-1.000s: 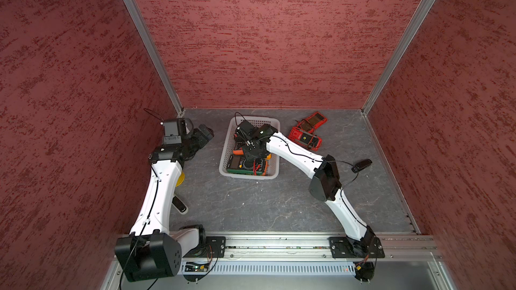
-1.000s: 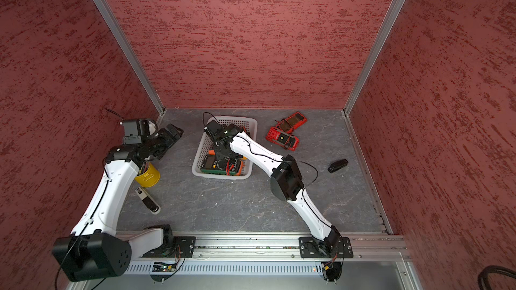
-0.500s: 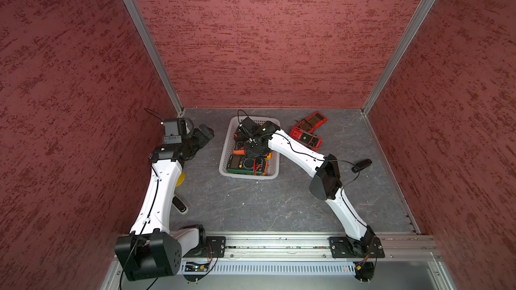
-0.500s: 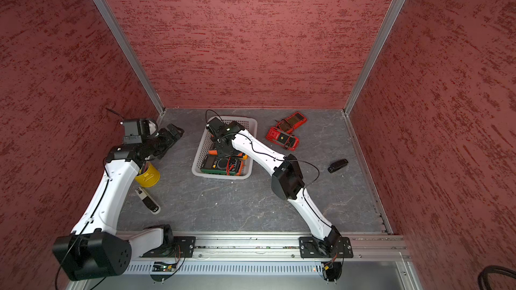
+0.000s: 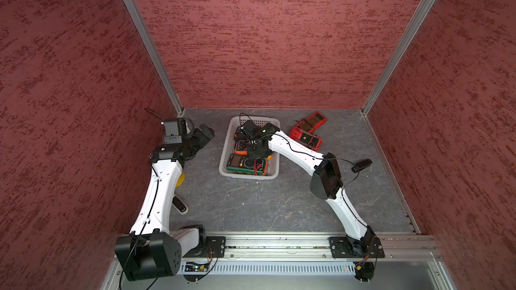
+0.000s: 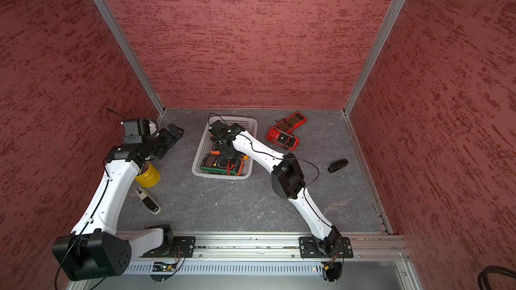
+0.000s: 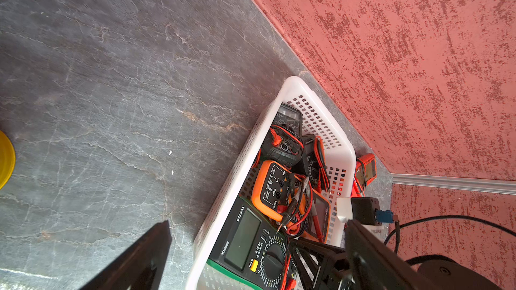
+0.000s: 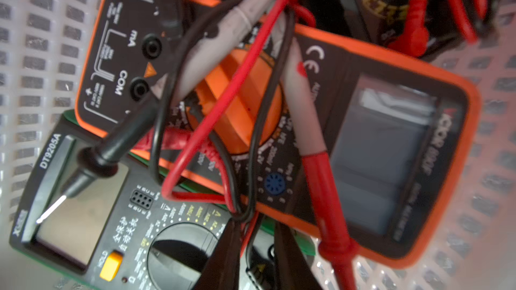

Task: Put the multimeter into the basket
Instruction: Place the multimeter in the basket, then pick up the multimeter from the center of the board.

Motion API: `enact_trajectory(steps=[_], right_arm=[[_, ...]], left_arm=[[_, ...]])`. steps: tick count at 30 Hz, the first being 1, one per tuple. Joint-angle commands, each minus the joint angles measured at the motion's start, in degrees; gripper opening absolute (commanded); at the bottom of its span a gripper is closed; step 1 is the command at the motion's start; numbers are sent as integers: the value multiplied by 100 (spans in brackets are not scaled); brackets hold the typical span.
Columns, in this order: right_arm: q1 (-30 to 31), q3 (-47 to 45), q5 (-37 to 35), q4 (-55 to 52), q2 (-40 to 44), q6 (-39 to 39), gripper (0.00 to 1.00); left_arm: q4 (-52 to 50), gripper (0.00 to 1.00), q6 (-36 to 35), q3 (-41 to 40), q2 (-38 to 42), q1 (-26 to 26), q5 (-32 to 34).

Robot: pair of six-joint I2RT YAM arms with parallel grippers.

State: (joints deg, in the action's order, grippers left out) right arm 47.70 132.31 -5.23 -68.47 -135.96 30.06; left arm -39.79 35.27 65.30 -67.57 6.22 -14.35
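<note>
– Well, how is the scene laid out for this step?
– The basket (image 5: pixel 226 146) is set on the counter (image 5: pixel 251 207) by the middle of its far edge. Two red multimeters (image 5: pixel 305 132) are left on the counter just beside the basket, toward the far right corner.
– And the grippers?
– The left gripper (image 5: pixel 205 134) is held spread and empty near the far left corner, apart from the basket. The right gripper (image 8: pixel 254 230) is lowered inside the basket with its fingers partly open.
– Where is the multimeter found?
– The orange multimeter (image 8: pixel 385 149) is lying inside the basket, partly across a green-edged multimeter (image 8: pixel 83 218). Its placing is judged to be nearly done.
– What is required for a clean finish?
– The test leads (image 8: pixel 324 185) are looped over the orange face and are passed between the partly open fingers; whether they are clamped cannot be told. The fingers should be opened before any lift, or the leads, and perhaps the meter, could be dragged out. A straight rise clear of the rim is advised, and only then should the red pair be approached.
</note>
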Motion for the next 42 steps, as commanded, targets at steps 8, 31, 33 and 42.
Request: enact_trajectory(steps=[8,31,33,42], right_arm=[[-46,-52,418,32,676,-200,32],[-2967,-2634,1716,1681,2965,4,80],[-3495,-3512,2240,2410,3235,148,99],[-4836,-5177,3641,4462,2926,-205,99]], left_arm=[[43,100,-79,33,42,-76,54],[306,100,-264,317,-169,-159,-321],[362,100,-258,317,-180,-170,-336],[488,100,-218,374,-417,-303,-575]])
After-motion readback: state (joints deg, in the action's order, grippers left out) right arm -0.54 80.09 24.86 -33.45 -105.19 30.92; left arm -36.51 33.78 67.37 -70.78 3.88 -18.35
